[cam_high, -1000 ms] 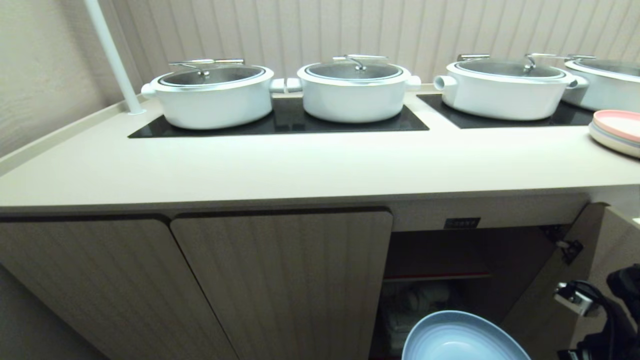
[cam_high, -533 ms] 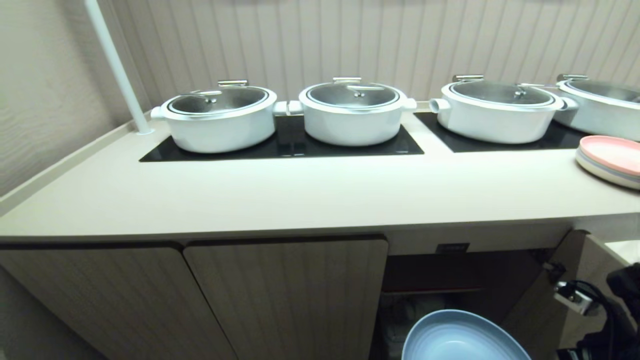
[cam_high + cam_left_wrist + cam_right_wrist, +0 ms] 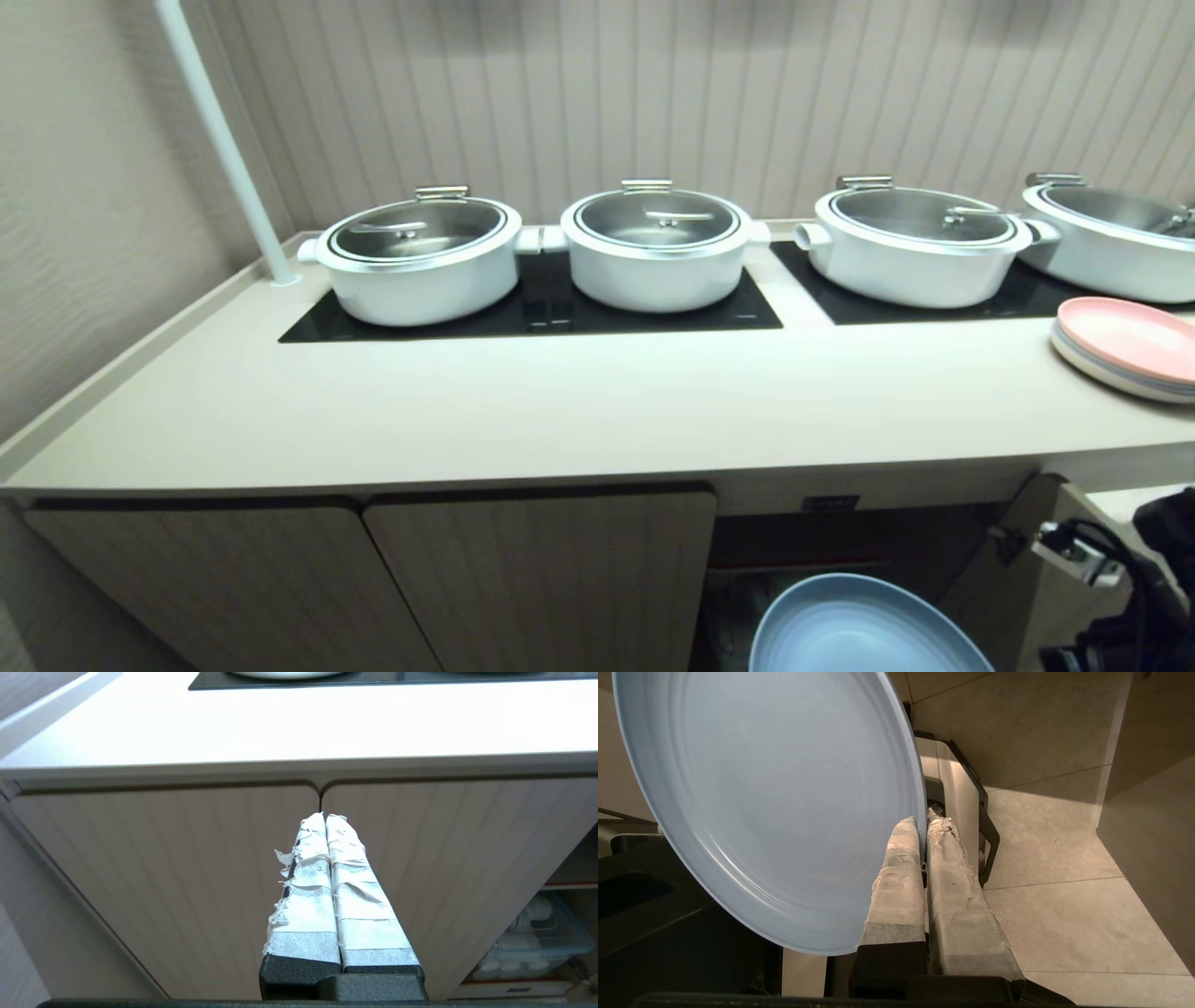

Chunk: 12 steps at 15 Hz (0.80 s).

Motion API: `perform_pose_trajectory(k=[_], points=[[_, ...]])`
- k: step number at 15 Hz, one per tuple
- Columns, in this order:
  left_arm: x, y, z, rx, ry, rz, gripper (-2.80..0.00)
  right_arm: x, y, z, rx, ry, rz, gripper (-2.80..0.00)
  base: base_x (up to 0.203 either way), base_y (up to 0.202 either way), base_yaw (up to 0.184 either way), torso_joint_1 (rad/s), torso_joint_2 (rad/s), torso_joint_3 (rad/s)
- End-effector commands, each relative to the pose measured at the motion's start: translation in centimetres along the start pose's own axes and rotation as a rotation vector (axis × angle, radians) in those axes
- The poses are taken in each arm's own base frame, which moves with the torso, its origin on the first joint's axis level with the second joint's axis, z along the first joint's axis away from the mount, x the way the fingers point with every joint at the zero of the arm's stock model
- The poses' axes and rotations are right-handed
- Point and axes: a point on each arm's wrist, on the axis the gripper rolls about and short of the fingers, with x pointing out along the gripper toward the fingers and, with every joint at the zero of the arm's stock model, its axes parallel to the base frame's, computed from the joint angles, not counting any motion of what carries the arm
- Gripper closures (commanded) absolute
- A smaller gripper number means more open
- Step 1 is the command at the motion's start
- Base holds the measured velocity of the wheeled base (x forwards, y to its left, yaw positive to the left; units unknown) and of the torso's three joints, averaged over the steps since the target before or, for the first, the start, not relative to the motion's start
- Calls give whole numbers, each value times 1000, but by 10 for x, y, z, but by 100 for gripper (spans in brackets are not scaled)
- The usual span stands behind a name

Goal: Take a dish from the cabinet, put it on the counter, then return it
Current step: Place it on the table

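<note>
The dish (image 3: pixel 859 630), a light-blue plate, hangs low in front of the cabinet's open compartment (image 3: pixel 840 541), below the counter (image 3: pixel 597 411). In the right wrist view the dish (image 3: pixel 770 802) stands on edge over the floor, and my right gripper (image 3: pixel 923 819) is shut on its rim, one taped finger on each face. My right arm (image 3: pixel 1120 597) shows at the lower right of the head view. My left gripper (image 3: pixel 325 817) is shut with nothing in it, in front of the cabinet's closed ribbed doors (image 3: pixel 187 868).
Several white lidded pots (image 3: pixel 658 247) stand on black cooktop panels (image 3: pixel 532 313) at the back. Stacked plates with a pink one uppermost (image 3: pixel 1125 345) lie at the counter's right. A white pole (image 3: pixel 224 140) rises at back left. The open door (image 3: pixel 1055 560) juts out on the right; a clear tub (image 3: pixel 532 947) sits inside.
The whole head view has risen: counter and cabinet sit lower in the picture and the countertop shows more from above. The dish has stayed where it was, still gripped.
</note>
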Motion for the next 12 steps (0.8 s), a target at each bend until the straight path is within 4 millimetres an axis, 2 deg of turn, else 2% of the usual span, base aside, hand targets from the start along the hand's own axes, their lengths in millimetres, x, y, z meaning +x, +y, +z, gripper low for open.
perform_pose_trajectory(k=[1,12], points=[[0,0,0,0,-1,0,0,0,0,0,-1,2,3,0,0,0,0,186,-384,-200],[0,0,0,0,-1,1,0,0,0,0,0,0,2,0,0,0,0,164,-339,-175]])
